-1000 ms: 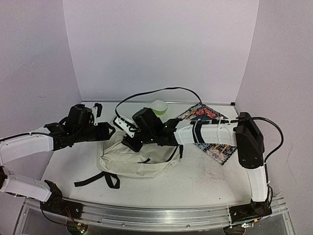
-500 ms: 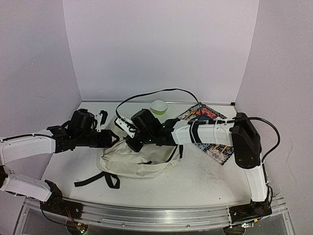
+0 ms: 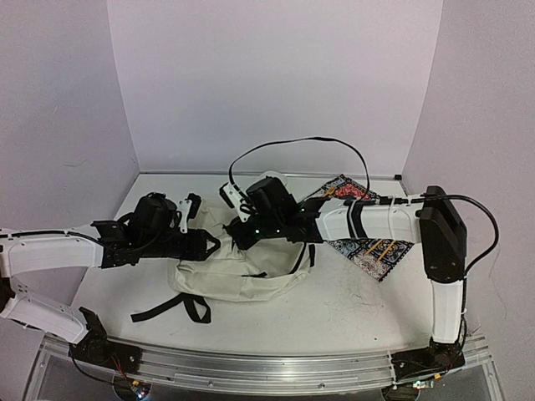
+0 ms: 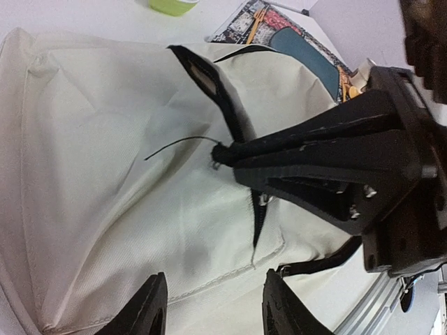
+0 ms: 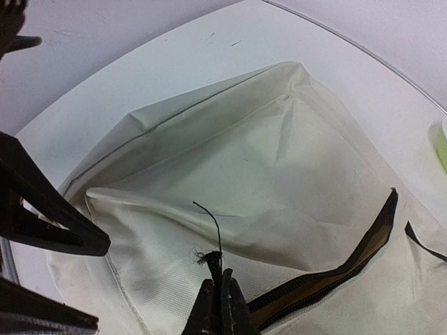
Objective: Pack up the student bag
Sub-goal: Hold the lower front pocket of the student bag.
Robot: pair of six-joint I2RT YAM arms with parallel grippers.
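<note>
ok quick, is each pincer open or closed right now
left pincer: open, empty, above the student bag
right pincer: closed on the bag's zipper pull

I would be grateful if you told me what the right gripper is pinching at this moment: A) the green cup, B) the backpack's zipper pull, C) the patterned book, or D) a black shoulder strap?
B: in the right wrist view the right gripper is closed on the black zipper pull of the cream backpack, beside its partly open zipper.
</note>
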